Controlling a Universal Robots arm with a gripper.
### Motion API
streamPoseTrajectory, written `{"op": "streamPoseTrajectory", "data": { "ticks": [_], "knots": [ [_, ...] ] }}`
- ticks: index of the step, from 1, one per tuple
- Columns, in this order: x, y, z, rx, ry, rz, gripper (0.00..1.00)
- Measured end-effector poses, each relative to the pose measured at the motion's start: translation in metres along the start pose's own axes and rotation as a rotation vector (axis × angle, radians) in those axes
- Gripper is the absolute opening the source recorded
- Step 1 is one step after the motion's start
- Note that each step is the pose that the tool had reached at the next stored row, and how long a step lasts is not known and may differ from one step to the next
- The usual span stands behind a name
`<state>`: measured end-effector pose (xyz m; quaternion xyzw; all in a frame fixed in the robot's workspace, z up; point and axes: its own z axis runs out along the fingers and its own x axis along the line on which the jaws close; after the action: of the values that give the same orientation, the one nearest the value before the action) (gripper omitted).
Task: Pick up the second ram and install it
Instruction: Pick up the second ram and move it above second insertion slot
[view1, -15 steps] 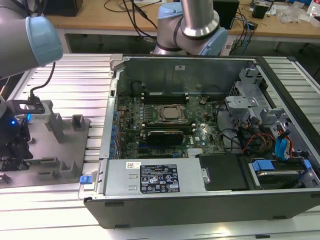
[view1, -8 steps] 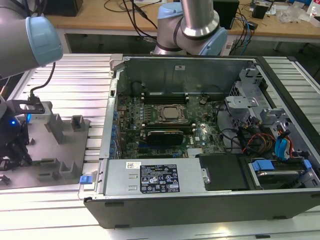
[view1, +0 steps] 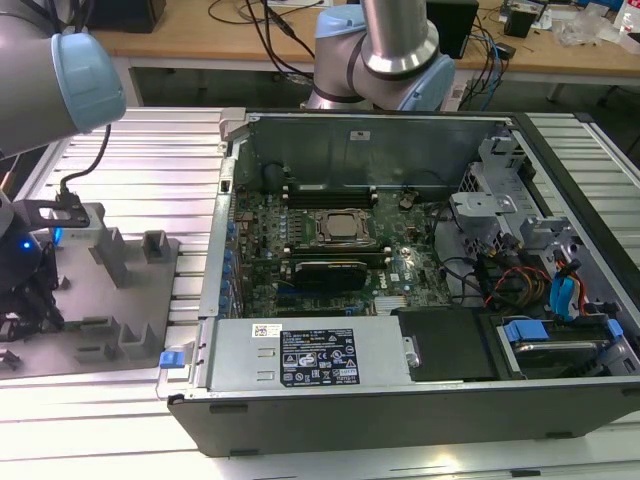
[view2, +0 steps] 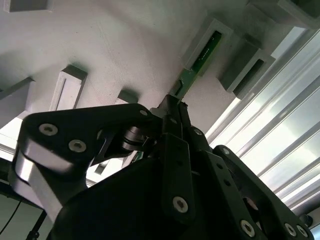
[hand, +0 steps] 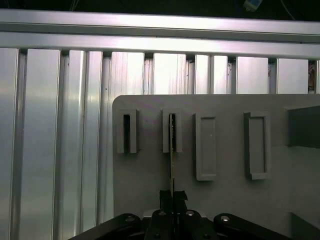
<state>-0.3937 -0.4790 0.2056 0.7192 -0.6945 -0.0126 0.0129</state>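
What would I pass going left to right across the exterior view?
Grey holder tray (in the first wrist view, the tool is shut on the second ram there) → blue latch → CPU socket → grey drive cage → blue cable.

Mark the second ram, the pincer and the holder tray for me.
second ram (view2: 186, 82): second wrist view, green board between its slot and the pincer.
pincer (hand: 173, 195): first wrist view, midway between fingertips shut on the ram.
holder tray (hand: 230, 200): first wrist view, bare grey plate beside the slots.
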Motion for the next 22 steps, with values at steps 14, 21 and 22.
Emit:
{"op": "streamPoseTrajectory", "data": {
  "ticks": [14,21,22],
  "knots": [
    [0.0,0.0005,-0.0133,0.0,0.0,0.0,0.13],
    [0.0,0.0008,-0.0214,0.0001,-0.0001,0.0,0.13],
    [0.0,0.0009,-0.0229,-0.0001,0.0,0.0,0.13]
  ]
}}
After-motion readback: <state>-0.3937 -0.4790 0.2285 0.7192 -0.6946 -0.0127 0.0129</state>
